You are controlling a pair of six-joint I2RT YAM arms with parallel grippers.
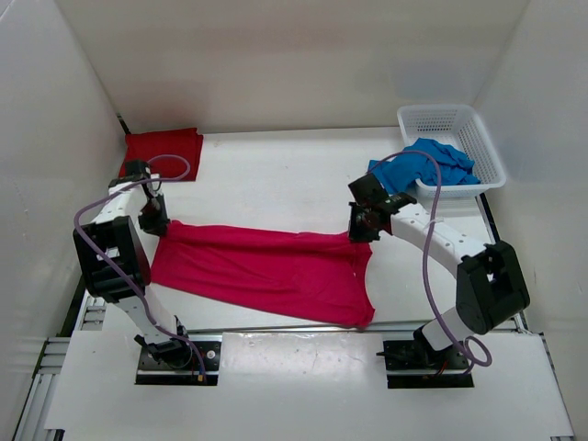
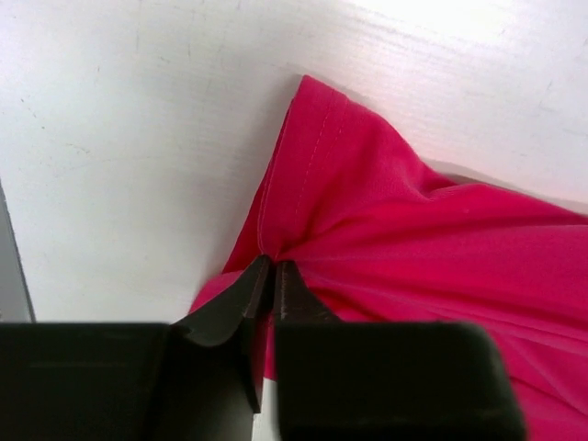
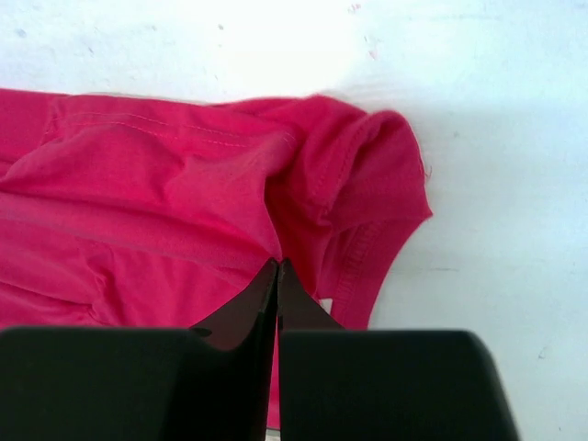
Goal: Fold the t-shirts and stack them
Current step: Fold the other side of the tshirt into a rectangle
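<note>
the white counter [image 1: 276,165] carried everything. the pink shirt [image 1: 266,266] lay across its middle, long axis running left to right, drawn taut along its far edge between the two arms, while its near part sagged toward the right arm's base. the white basket [image 1: 478,129] stood in the far right corner, with the blue shirt [image 1: 423,170] spilling over its near-left rim, close behind the right arm. the dark red shirt [image 1: 163,152] sat folded in the far left corner, just behind the left wrist.

the left jaws were closed to a sliver on a pinch of the pink shirt's far left corner, beside a stitched hem, and the cloth fanned away from them to the right. the right jaws were pressed shut on a bunch of fabric at the far right end, next to a sleeve opening. each arm had its own end, so neither needed to cross over.

judging from this, the jaws would next let go of the held far edge, leaving it where it was. the blue and dark red shirts were both on the far side.
</note>
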